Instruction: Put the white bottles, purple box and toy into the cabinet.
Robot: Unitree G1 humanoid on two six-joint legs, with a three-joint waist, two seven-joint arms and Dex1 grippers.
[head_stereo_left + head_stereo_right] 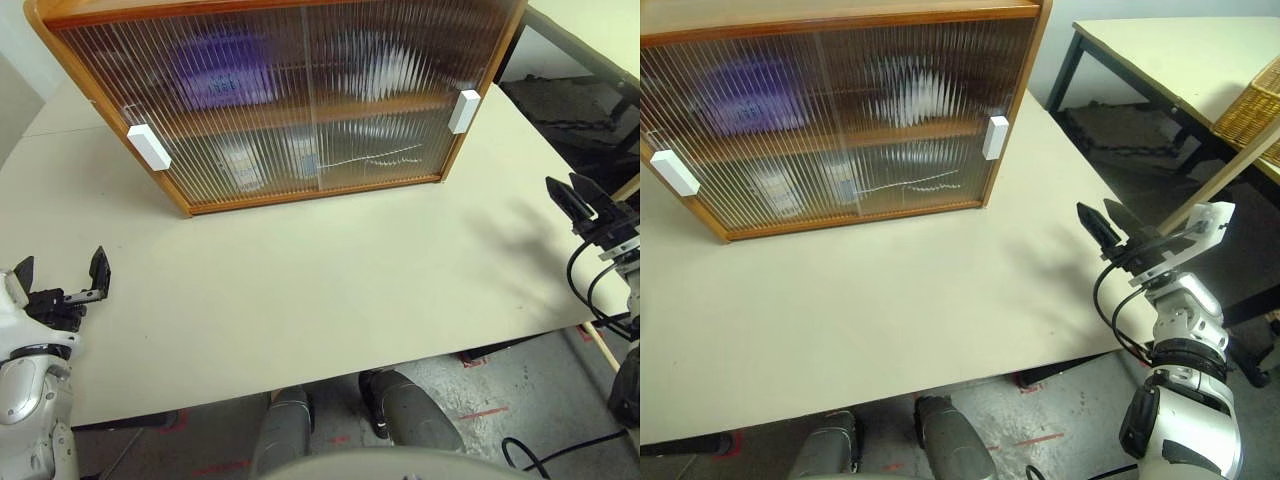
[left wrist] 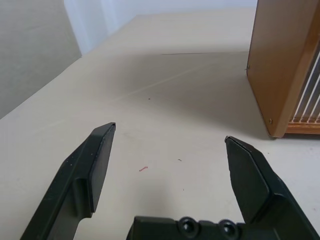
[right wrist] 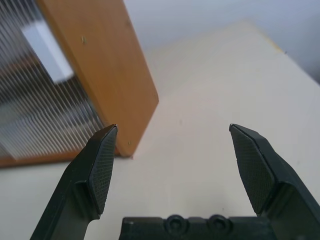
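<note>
Both doors shut, the cabinet (image 1: 300, 100) blurs the soft, light purple box (image 1: 222, 68); left claw (image 1: 62, 280) and right claw (image 1: 1110, 225) gape wide, empty.

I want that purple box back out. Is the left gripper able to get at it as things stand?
Probably not: the purple box sits on the cabinet's upper shelf behind shut sliding doors, and the left gripper hangs open beside the table edge.

Beige table (image 1: 330, 290), wide and flat. Cabinet (image 1: 290, 195) stands directly on it toward the far edge, turned a bit askew, both ribbed sliding doors shut, white handles (image 1: 149, 147) at its outer sides. Table surface between cabinet and near edge is bare beige, with tiny specks.
</note>
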